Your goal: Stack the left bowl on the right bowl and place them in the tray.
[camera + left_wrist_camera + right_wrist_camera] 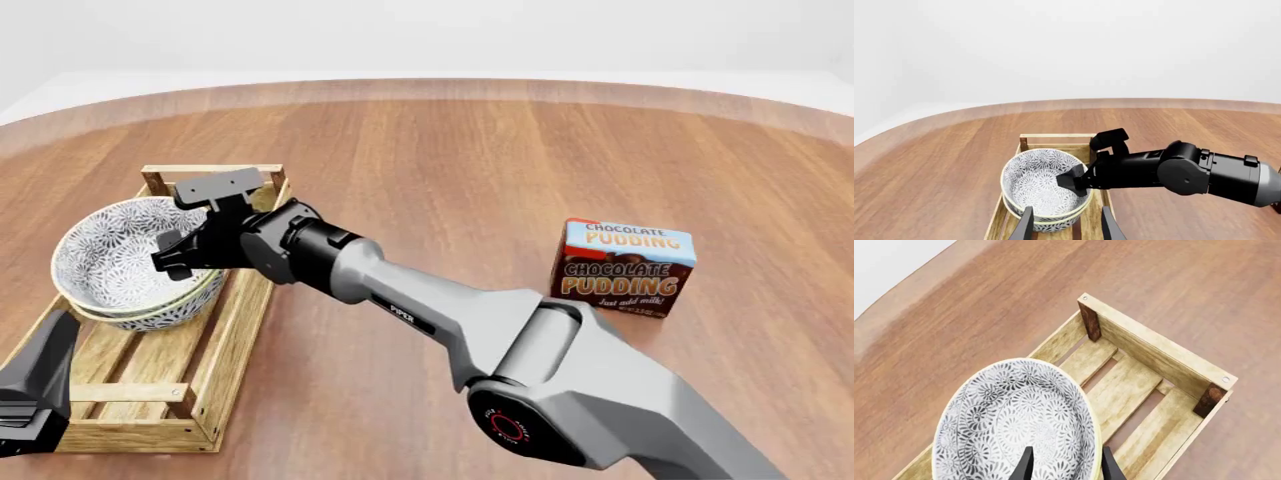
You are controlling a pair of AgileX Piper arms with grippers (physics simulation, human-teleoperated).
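Two white bowls with a grey floral pattern are nested, the upper one [114,245] in the lower one [160,312], inside the far half of the light-wood tray [240,330]. My right gripper [171,255] is at the stack's right rim, open, one finger inside the upper bowl [1014,415] and one outside. The right wrist view shows a gap between the inner finger and the rim. My left gripper [1066,227] is open and empty, at the tray's near end, looking at the stack [1037,180].
A chocolate pudding box [625,268] stands on the table to the right. The tray's raised far end bar [1057,136] is just beyond the bowls. The right arm [441,320] stretches across the table's middle towards the tray.
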